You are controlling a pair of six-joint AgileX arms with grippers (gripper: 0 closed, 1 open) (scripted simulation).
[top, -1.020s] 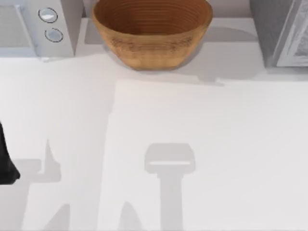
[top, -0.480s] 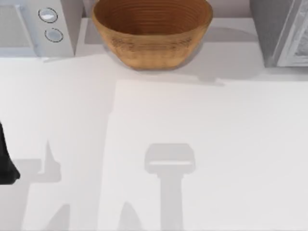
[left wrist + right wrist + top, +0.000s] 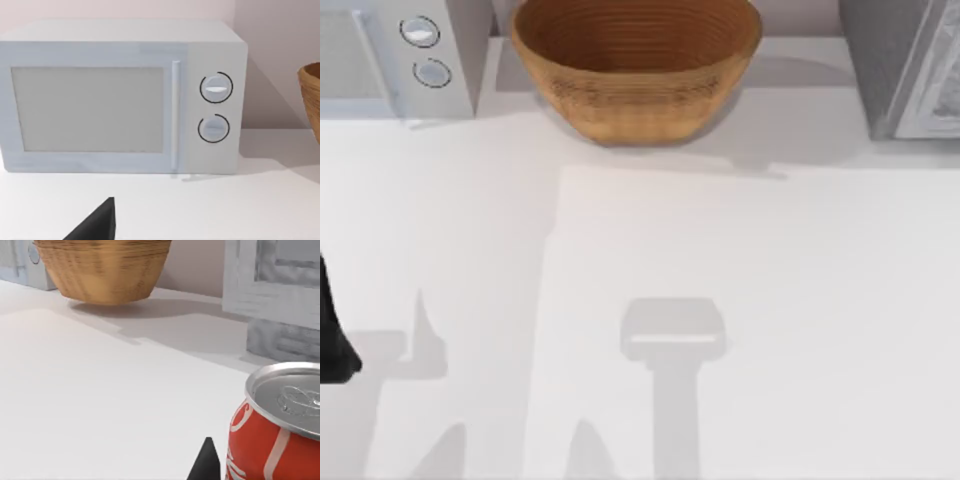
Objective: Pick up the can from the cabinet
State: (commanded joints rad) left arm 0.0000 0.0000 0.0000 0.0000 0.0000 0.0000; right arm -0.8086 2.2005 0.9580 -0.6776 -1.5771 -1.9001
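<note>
Can [image 3: 280,440] beside right pincer [image 3: 206,462], grip state unclear; top view unchanged.

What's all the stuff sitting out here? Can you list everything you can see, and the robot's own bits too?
microwave: one, white, back left of the table, door closed
basket: one, woven brown, back middle of the table
cabinet: one, grey and white, back right
can: one, red with silver top, upright on the table, close to the right wrist camera
table: one, white
left arm: one, black, at the table's left edge
right end effector: one dark fingertip tip beside the can
</note>
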